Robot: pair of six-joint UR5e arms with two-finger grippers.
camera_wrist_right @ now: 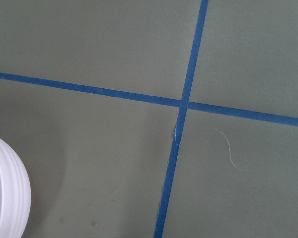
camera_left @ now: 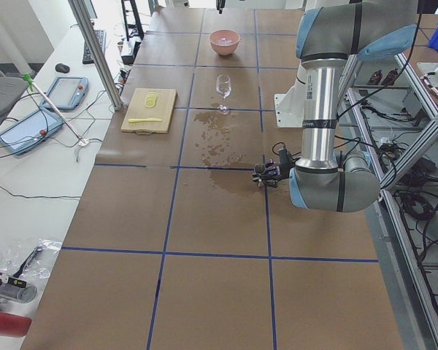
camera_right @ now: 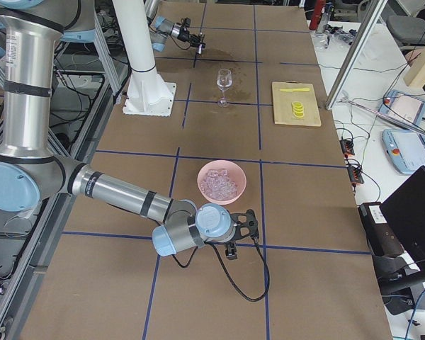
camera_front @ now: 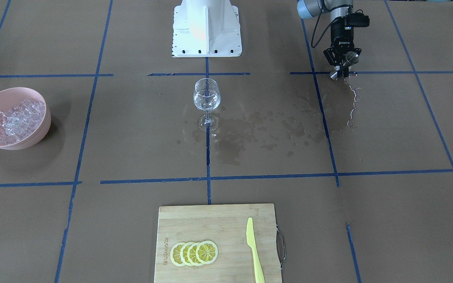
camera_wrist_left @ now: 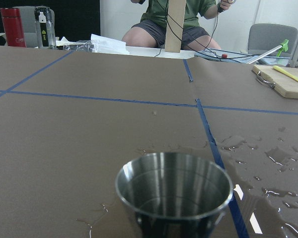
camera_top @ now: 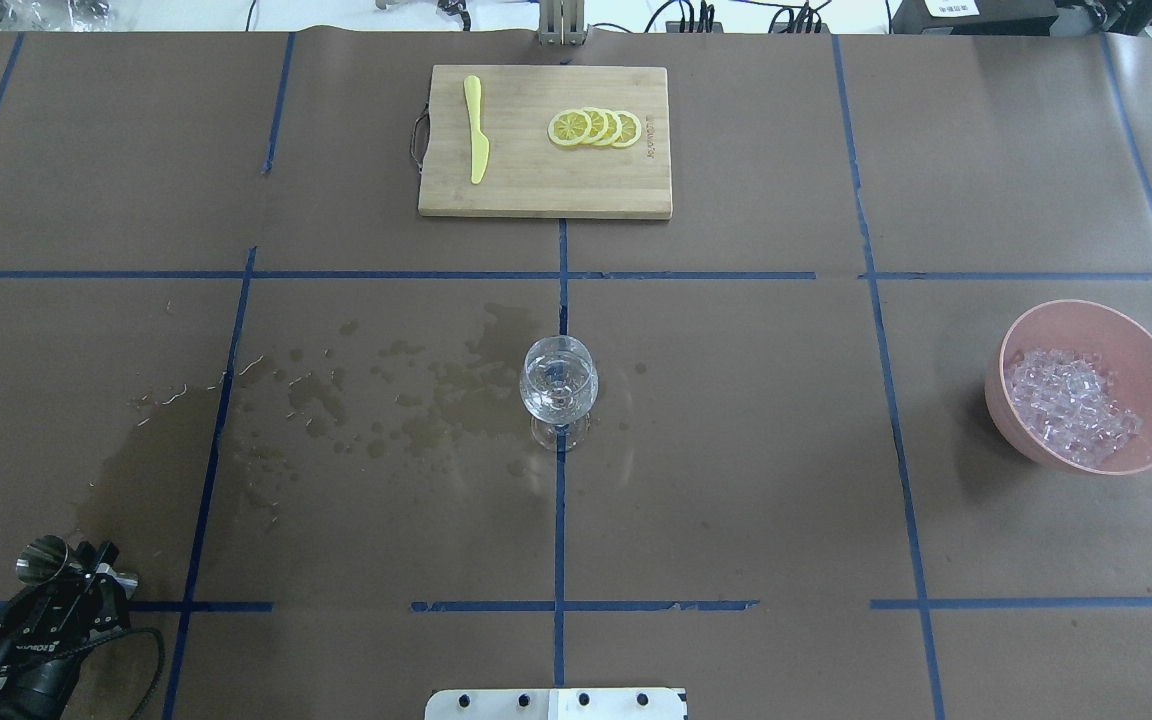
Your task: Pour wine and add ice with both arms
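The brown-papered counter [camera_top: 736, 450], gridded with blue tape [camera_top: 558, 530], carries a wine glass [camera_top: 558, 385] at its centre, a pink bowl [camera_top: 1011, 410] to the right and a cutting board [camera_top: 526, 180] at the far edge. Dark, seemingly wet stains [camera_top: 416, 400] spread left of the glass.

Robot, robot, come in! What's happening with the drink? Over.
Left gripper shut on metal cup. Right gripper by pink bowl, jaws wide open. Wine glass holds a little wine; ice in the bowl. Wet stains beside glass, nothing blocking.
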